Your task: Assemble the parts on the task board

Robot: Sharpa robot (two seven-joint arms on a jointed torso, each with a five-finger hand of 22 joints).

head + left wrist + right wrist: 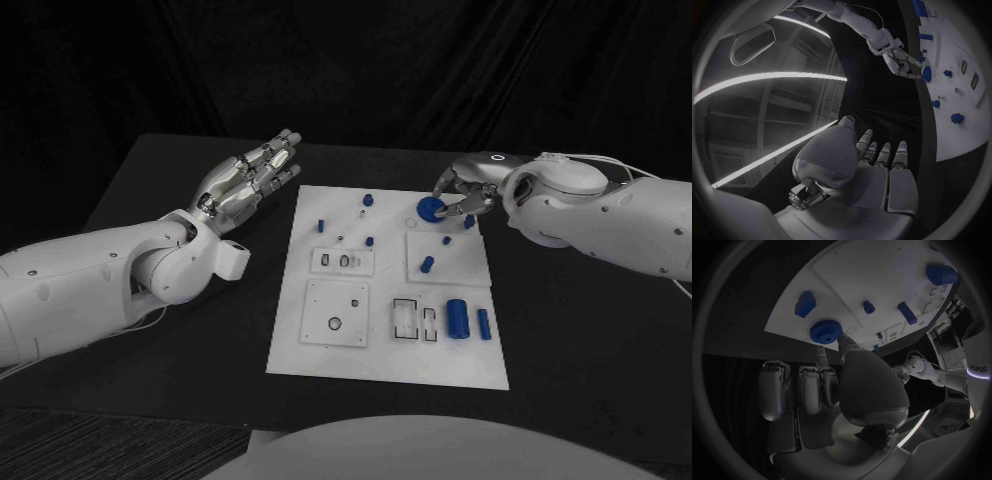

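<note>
The white task board (332, 360) lies in the middle of the black table. Near its far right corner a blue round knob (430, 208) sits on the board, and my right hand (467, 194) has its thumb and a fingertip against the knob's rim. In the right wrist view the knob (825, 331) is at those fingertips (844, 341). My left hand (254, 176) hovers left of the board's far edge, flat with fingers apart, holding nothing. The left wrist view shows the left hand (879, 165) open, with the right hand (901, 61) at the knob (927, 74).
Small blue pegs (365, 199) (371, 241) (446, 240) stand on the board, with a short bar (428, 264). A large blue cylinder (457, 318) and a slimmer one (483, 323) lie at the near right. Rectangular recesses (413, 317) and a plate with a hole (335, 313) sit nearby.
</note>
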